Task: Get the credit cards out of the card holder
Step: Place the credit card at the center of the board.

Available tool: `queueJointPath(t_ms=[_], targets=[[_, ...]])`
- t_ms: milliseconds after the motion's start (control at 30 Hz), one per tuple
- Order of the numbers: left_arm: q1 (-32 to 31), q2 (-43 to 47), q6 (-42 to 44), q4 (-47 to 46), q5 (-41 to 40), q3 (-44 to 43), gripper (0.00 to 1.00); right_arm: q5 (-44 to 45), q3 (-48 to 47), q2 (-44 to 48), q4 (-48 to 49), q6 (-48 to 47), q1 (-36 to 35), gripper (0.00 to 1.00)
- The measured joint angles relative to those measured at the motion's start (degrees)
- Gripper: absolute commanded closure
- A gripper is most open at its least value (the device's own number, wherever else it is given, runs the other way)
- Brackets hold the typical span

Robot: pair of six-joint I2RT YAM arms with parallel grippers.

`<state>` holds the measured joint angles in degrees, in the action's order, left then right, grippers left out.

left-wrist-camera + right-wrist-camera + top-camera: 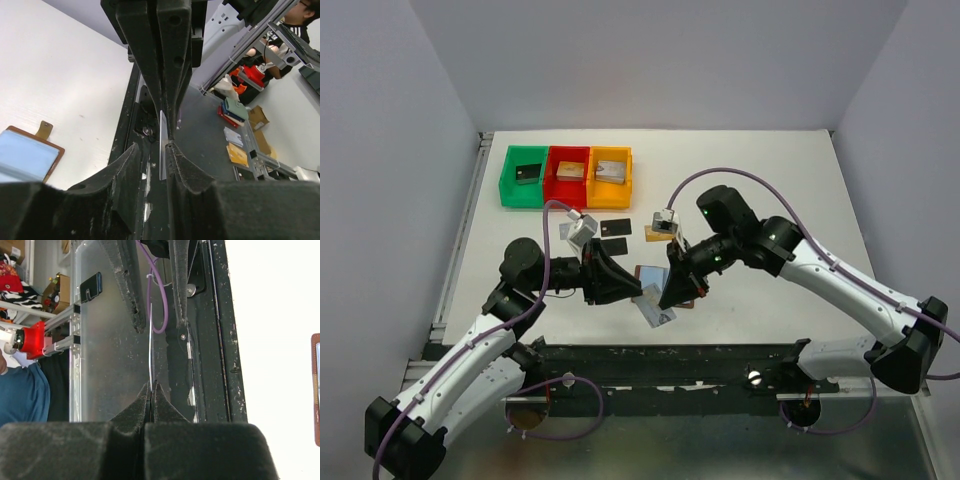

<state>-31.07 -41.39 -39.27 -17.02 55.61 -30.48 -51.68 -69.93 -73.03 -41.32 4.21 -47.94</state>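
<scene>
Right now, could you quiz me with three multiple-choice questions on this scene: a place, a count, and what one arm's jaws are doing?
1. Where is the wallet? A in the red tray; B lying open on the white table; C held in the air.
2. How many coloured trays? A two; B five; C three.
3. The right arm's jaws are: A shut on a thin card; B wide open, empty; C shut on a cable.

1 B: the wallet lies on the table, blue lining up.
2 C: green, red and orange trays stand in a row.
3 A: the card is pinched edge-on.
</scene>
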Motion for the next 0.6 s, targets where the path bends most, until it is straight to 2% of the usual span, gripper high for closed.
queueJointPath(t_ms=[133, 167, 200, 267, 467, 533, 600], targets=[[-0.02, 0.09, -0.42, -0.13, 0.87, 0.00, 0.60, 0.63, -1.09, -1.07, -1.27, -0.66, -0.37, 1.00], [-0.04, 0.07, -0.48, -0.15, 1.07, 0.00, 0.64, 0.87, -1.27, -1.36, -1.64, -0.85, -0.48, 1.00], [-0.09, 0.07, -0.66, -0.15, 1.38, 0.00, 0.73, 1.05, -1.36, -1.57, -1.88, -1.01, -0.57, 1.00], [-0.33, 0.07, -0.72, -0.13, 1.90, 0.00, 0.80, 1.49, -1.77, -2.08, -2.58, -1.38, -0.74, 1.00], [-0.96, -0.31, 0.85, 1.05, 2.29, 0.00, 0.80, 2.51, -3.82, -2.82, -5.14, -2.54, -1.03, 1.00], [-1.33, -0.81, 1.09, 1.51, 2.40, 0.00, 0.82, 2.82, -4.79, -2.95, -5.60, -3.28, -1.22, 1.00], [-1.88, -1.25, 1.27, 1.88, 2.56, 0.00, 0.88, 3.04, -5.42, -3.23, -5.90, -3.87, -1.51, 1.00]])
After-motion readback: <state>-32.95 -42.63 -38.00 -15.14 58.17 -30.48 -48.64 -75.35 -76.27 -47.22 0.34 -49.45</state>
